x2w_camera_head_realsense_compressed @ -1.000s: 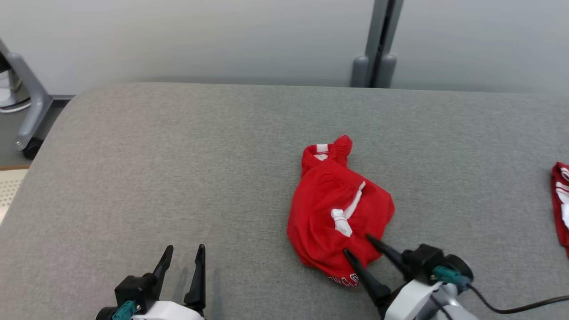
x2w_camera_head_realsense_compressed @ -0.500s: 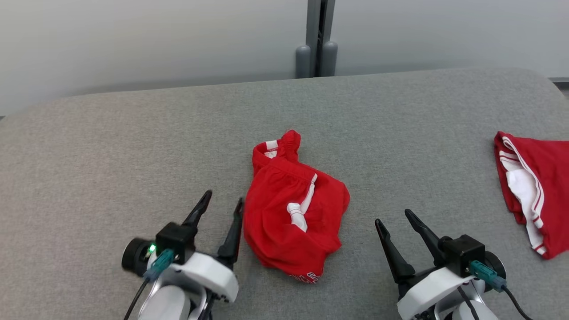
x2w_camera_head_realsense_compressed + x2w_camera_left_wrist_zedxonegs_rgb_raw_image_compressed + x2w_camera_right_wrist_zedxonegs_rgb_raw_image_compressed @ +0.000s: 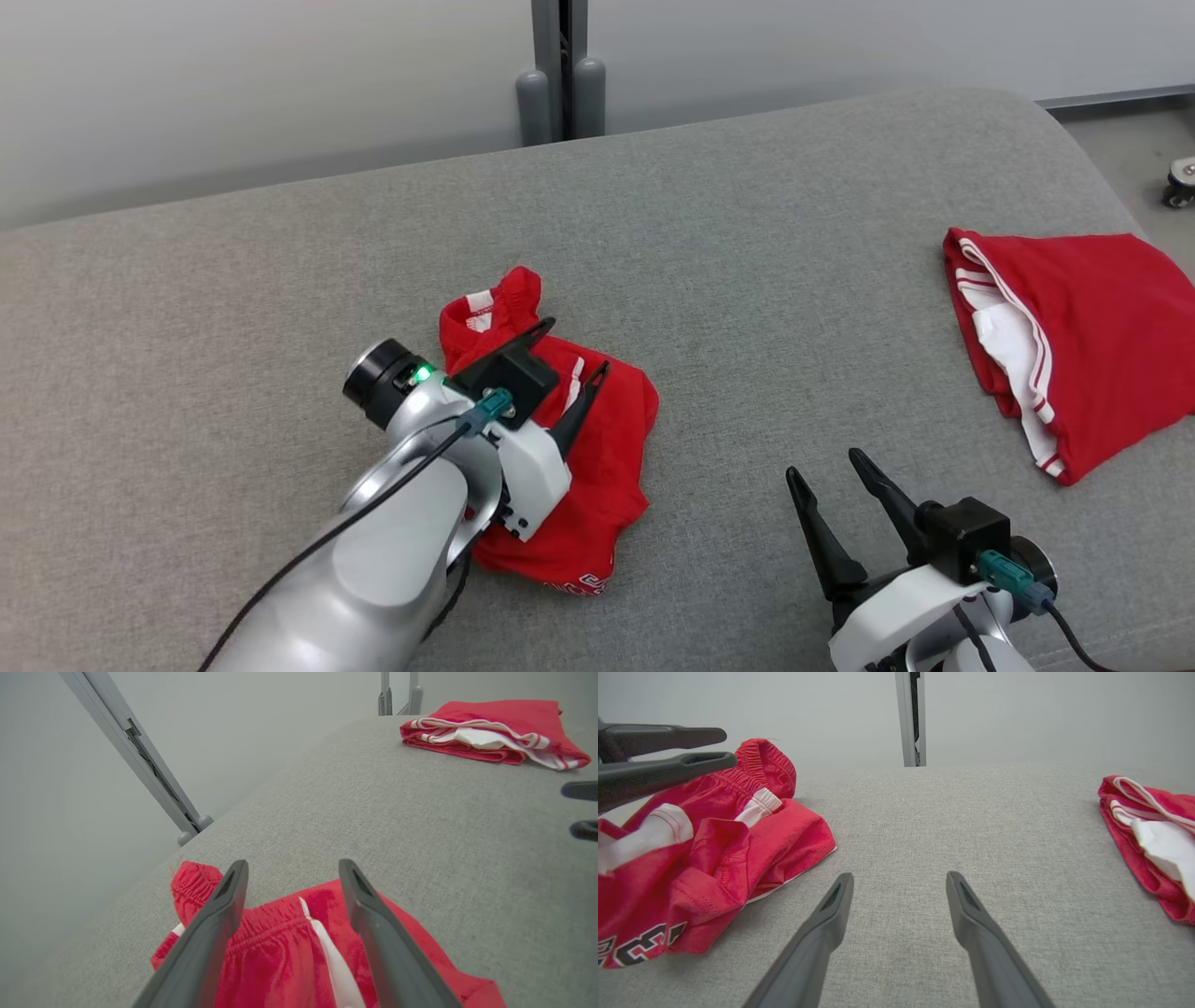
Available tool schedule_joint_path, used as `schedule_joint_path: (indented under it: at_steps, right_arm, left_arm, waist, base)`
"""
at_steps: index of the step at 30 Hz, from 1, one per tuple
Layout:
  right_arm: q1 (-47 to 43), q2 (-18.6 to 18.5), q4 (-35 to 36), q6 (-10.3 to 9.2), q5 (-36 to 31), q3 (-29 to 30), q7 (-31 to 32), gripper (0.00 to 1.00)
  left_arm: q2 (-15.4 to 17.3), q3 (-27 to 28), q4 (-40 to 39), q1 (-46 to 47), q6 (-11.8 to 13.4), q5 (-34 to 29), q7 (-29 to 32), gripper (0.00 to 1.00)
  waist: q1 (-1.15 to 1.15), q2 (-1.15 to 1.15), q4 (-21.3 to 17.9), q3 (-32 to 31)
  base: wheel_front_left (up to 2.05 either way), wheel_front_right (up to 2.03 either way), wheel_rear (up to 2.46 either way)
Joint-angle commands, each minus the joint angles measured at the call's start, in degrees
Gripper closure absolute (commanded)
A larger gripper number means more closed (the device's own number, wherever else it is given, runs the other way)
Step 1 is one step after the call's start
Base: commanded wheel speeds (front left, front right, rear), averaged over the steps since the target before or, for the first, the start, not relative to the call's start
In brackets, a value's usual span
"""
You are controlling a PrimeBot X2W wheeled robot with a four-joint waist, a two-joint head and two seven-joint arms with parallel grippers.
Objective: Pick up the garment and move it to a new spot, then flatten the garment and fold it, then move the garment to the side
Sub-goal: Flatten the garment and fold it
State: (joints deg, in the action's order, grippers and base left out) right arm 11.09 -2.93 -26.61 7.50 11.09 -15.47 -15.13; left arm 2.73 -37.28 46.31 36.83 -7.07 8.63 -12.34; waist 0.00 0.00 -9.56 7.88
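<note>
The left gripper (image 3: 574, 347) hangs with its jaws spread wide just over the crumpled red garment (image 3: 611, 448). Its fingers straddle a white cord (image 3: 327, 952) near the waistband (image 3: 196, 882), and whether the tips touch the cloth I cannot tell. The right gripper (image 3: 823, 465) is spread just as wide, low over the bare grey table (image 3: 747, 280), to the right of the garment and apart from it. The garment lies heaped near the table's middle with its lettered hem toward the robot, and a second garment (image 3: 1074, 336), red and folded, lies well apart at the right end.
</note>
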Motion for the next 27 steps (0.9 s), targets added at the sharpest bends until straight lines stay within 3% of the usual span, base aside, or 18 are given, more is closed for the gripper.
schedule_joint_path:
  at_steps: [1, 5, 13, 24, 25, 27]
  right_arm:
    - [0.54, -0.11, -0.04, -0.02, 0.78, -0.19, 0.01, 0.00]
    - [0.73, -0.12, -0.07, -0.02, 1.51, -0.54, 0.00, 0.00]
    - [0.69, -0.12, -1.00, -0.02, 2.10, -1.56, 0.01, 0.00]
    - [1.05, -0.14, -1.96, -0.02, 3.32, -3.54, 0.01, 0.00]
    - [1.06, -0.13, -2.04, -0.02, 3.39, -3.66, 0.01, 0.00]
    - [1.00, -0.13, -2.17, -0.02, 3.60, -3.78, 0.01, 0.00]
  left_arm:
    - [0.34, -1.92, 1.56, 3.36, -0.32, 0.56, 0.71, 0.00]
    - [0.34, -6.50, 4.45, 7.11, -0.36, 1.48, 3.07, 0.00]
    - [0.33, -13.41, 8.71, 12.03, -0.47, 5.54, 14.18, 0.00]
    - [0.32, -22.90, 6.42, 14.44, -0.41, 14.48, 28.72, 0.00]
    - [0.33, -23.76, 6.61, 14.47, -0.41, 14.96, 29.52, 0.08]
    - [0.32, -25.12, 7.34, 14.63, -0.41, 15.95, 30.61, 0.54]
  waist:
    - [0.00, 0.00, -1.00, 0.53]
    - [0.00, 0.00, -1.62, 0.89]
    - [0.00, 0.00, -1.60, 0.76]
    - [0.00, 0.00, -1.40, 0.05]
    - [0.00, 0.00, -1.44, 0.06]
    - [0.00, 0.00, -1.53, 0.10]
  base:
    - [0.00, 0.00, 0.00]
    - [0.00, 0.00, 0.00]
    - [0.00, 0.00, 0.00]
    - [0.00, 0.00, 0.00]
    - [0.00, 0.00, 0.00]
    - [0.00, 0.00, 0.00]
